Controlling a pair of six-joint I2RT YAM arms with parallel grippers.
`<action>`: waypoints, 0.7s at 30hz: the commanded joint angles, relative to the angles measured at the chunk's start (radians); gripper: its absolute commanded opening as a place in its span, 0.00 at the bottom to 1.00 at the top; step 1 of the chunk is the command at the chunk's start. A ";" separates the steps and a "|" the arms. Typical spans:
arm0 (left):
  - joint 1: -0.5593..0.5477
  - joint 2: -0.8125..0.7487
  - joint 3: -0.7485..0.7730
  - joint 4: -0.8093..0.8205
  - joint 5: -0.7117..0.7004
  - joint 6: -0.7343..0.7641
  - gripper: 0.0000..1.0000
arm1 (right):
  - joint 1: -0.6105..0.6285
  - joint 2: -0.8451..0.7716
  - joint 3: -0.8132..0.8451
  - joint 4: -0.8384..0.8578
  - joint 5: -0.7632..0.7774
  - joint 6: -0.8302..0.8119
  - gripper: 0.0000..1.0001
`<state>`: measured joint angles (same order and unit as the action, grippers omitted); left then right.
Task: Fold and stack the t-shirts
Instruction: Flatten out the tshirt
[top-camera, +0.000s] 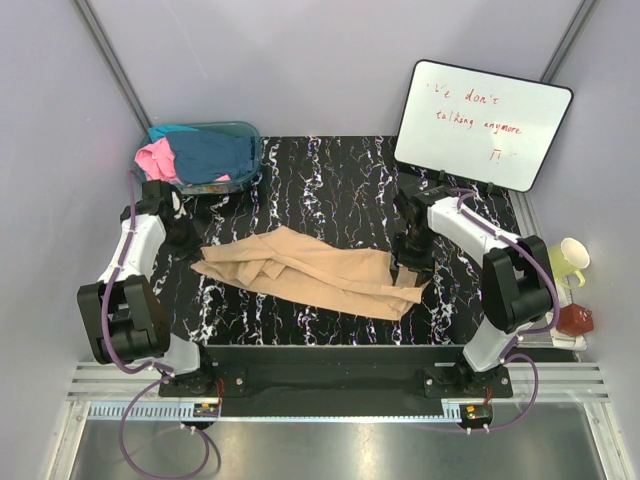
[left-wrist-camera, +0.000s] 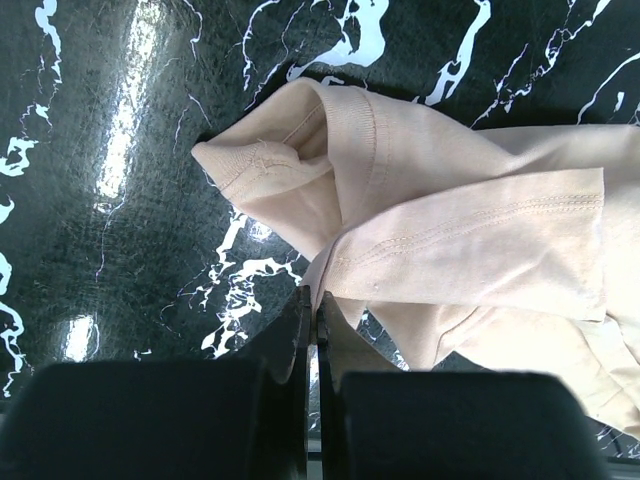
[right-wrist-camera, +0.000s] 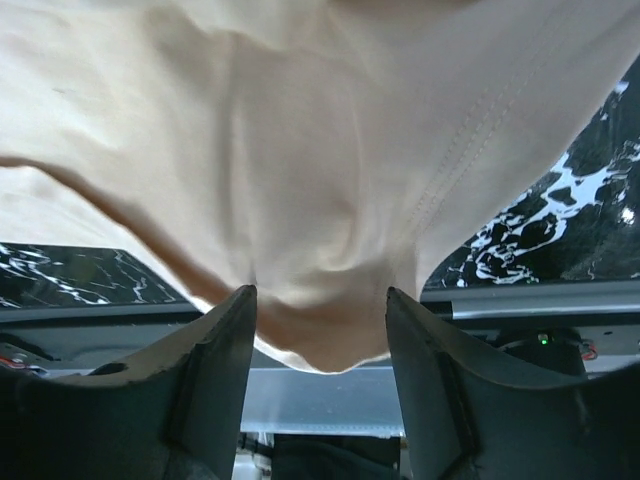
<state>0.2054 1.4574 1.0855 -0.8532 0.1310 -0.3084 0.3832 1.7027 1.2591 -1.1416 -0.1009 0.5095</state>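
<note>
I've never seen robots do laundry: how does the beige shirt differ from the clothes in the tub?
The beige shirt lies spread, rumpled, on the black marbled table; the pink and teal-blue clothes sit bunched in the tub at the back left. The beige shirt lies between both arms; the tub clothes sit untouched. All are soft cloth.

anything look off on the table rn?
The tan t-shirt lies crumpled mid-table, a sleeve folded over itself, not flat. Its right edge bunches between the right gripper fingers. The left gripper looks shut on the cloth.

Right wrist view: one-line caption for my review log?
Beige t-shirt draped between the right gripper's spread jaws, marbled table edge behind.
</note>
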 joint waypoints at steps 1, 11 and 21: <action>0.000 -0.017 0.019 0.002 -0.010 0.019 0.00 | -0.003 -0.031 -0.053 -0.030 -0.046 0.012 0.59; -0.001 -0.006 0.014 0.002 -0.011 0.019 0.00 | -0.003 -0.145 -0.101 -0.093 -0.194 0.023 0.32; -0.001 -0.009 0.002 -0.003 -0.007 0.019 0.00 | -0.004 -0.322 -0.119 -0.153 -0.019 0.122 0.42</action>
<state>0.2054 1.4574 1.0855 -0.8631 0.1310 -0.3031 0.3832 1.4620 1.1351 -1.2591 -0.2005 0.5575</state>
